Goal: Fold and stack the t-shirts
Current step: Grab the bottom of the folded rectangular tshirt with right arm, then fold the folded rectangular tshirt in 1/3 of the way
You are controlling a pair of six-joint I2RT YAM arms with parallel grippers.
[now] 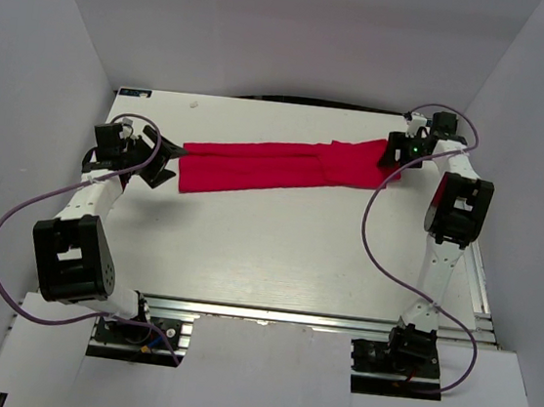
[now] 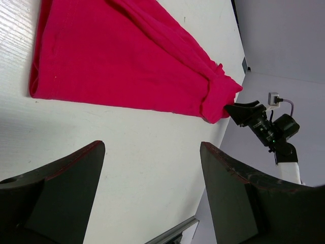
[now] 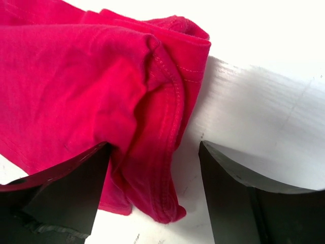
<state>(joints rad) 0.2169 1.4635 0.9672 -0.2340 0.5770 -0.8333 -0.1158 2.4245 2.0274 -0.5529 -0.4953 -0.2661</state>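
Observation:
The red t-shirt (image 1: 281, 165) lies folded into a long narrow strip across the far half of the white table (image 1: 276, 253). My left gripper (image 1: 166, 164) is open and empty just off the strip's left end. In the left wrist view the shirt (image 2: 127, 56) lies beyond the open fingers (image 2: 66, 183), apart from them. My right gripper (image 1: 395, 159) is open at the strip's right end. In the right wrist view a hemmed fold of the shirt (image 3: 152, 152) lies between the open fingers (image 3: 244, 193), loose on the table. No white label shows.
Grey walls enclose the table on the left, back and right. An aluminium rail (image 1: 308, 318) runs along the near edge by the arm bases. Cables loop beside both arms (image 1: 378, 225).

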